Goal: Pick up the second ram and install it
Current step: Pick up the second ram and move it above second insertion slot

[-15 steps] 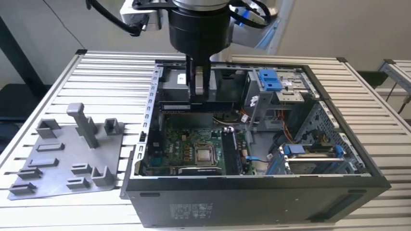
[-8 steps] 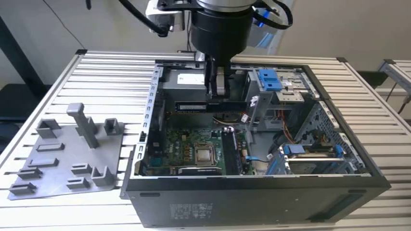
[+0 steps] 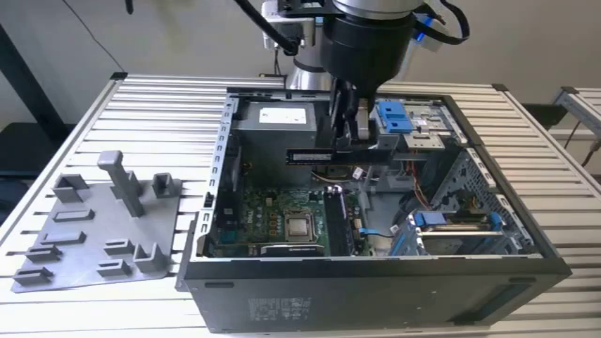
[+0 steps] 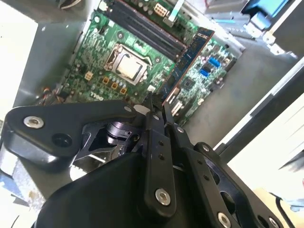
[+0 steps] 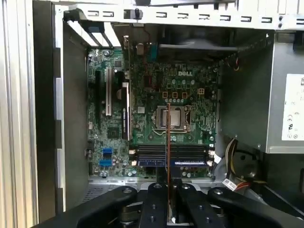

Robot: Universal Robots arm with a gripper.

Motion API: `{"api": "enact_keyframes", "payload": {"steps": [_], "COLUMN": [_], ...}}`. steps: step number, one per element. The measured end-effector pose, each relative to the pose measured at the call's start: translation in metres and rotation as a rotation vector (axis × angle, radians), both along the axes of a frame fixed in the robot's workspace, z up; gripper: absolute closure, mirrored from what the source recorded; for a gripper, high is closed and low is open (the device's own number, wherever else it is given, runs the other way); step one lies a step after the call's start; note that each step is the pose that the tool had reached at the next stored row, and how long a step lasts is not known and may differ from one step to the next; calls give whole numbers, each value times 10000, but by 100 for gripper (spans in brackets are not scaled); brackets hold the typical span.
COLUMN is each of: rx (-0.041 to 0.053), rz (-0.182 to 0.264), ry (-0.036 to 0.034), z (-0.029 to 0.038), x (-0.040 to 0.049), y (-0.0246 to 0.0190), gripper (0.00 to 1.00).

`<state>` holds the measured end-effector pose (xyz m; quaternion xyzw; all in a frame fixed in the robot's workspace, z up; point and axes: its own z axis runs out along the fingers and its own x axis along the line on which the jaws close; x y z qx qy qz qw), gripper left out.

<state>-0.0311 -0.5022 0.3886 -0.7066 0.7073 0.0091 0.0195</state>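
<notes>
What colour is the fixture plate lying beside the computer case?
The fixture plate is grey; the exterior view shows it best.

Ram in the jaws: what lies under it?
The motherboard, with its CPU socket and black slots. In the first wrist view the ram covers a thin strip of both.

Matte black hand (image 4: 157,105), pinched on dark green second ram (image 4: 190,54) with coppery edge and pale label. Below hand, green motherboard (image 5: 142,95) speckled with small gold and black parts, silver processor (image 5: 169,117) at centre, 2 blue connectors (image 5: 107,152). Around that, dark grey case (image 3: 376,296). Just beside hand, bright blue brackets (image 3: 395,117) and grey power supply (image 3: 272,127) with white label. Well apart from hand, plain grey fixture (image 3: 94,232) on silvery ribbed counter (image 3: 160,105).
</notes>
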Motion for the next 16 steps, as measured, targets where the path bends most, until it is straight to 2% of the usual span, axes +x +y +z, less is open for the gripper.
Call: {"api": "enact_keyframes", "payload": {"steps": [6, 12, 14, 16], "rx": [0, 1, 1, 1], "rz": [0, -1, -2, -9], "ry": [0, 0, -1, -1], "z": [0, 0, 0, -1], "x": [230, 240, 241, 241], "y": [0, 0, 27, 72], "gripper": [86, 86, 86, 86]}}
